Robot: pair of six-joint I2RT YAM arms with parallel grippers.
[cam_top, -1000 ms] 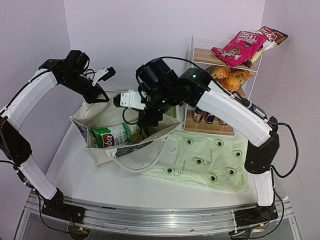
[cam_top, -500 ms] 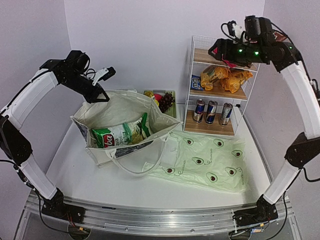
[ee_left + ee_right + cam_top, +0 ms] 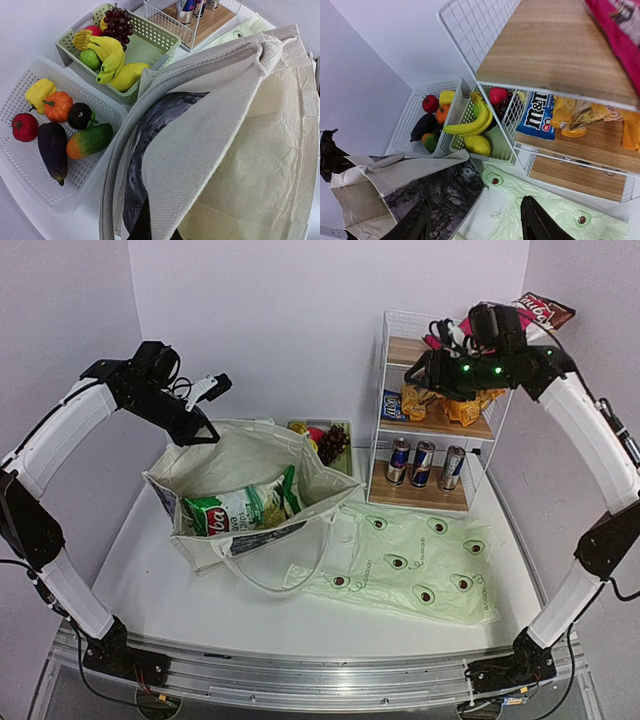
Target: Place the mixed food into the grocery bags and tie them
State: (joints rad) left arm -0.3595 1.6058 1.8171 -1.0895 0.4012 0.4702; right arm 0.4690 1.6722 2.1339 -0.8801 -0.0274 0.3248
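Cream canvas tote [image 3: 240,150] fills the right and centre, mouth held up, its loop handle [image 3: 145,107] arching over a dark print [image 3: 150,135] on the cloth. The left gripper [image 3: 146,227] is mostly hidden: one dark finger at the bottom edge, cloth folded over it, pinched. Left of the tote is a white basket [image 3: 30,190] with yellow pepper [image 3: 39,92], small orange pumpkin [image 3: 58,106], red tomato [image 3: 24,126], eggplant [image 3: 52,150] and a green-orange fruit [image 3: 90,140]. Behind it, touching, is a green basket [image 3: 160,37] with bananas [image 3: 112,55], grapes [image 3: 117,22] and a green round fruit [image 3: 90,58]. At the top are a wire rack [image 3: 200,20] with cans [image 3: 187,5] and a corner of the pale-green bag [image 3: 245,27].
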